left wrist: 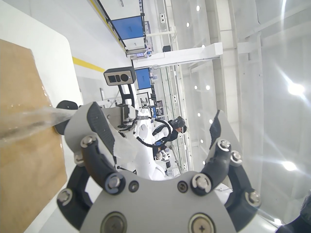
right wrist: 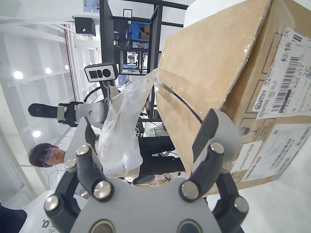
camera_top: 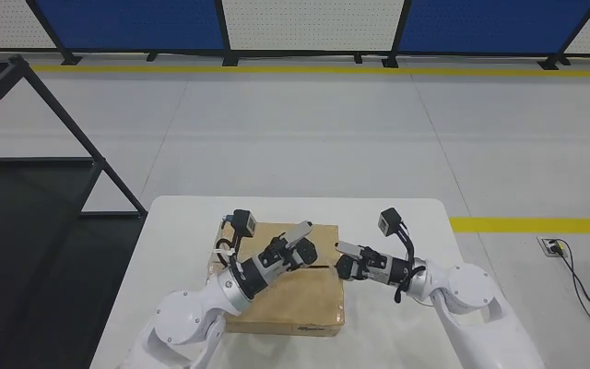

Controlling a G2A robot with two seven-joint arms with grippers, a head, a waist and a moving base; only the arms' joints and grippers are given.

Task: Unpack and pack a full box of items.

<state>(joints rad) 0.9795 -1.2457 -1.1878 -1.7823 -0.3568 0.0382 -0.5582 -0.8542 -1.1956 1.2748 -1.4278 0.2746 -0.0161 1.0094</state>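
Box (camera_top: 304,300): matt brown cardboard, torn edges rough. Tape (left wrist: 31,122) on seam: clear glossy plastic, crinkled. Labels (right wrist: 289,73): white paper. Counter (camera_top: 396,314): smooth white.

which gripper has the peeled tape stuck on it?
The left gripper: the clear tape runs from the box seam up to one of its fingers. The right gripper sits open at the box edge, fingers bare.

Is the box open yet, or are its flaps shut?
Shut. The box flaps lie flat, meeting at the seam; tape is peeled partly off.
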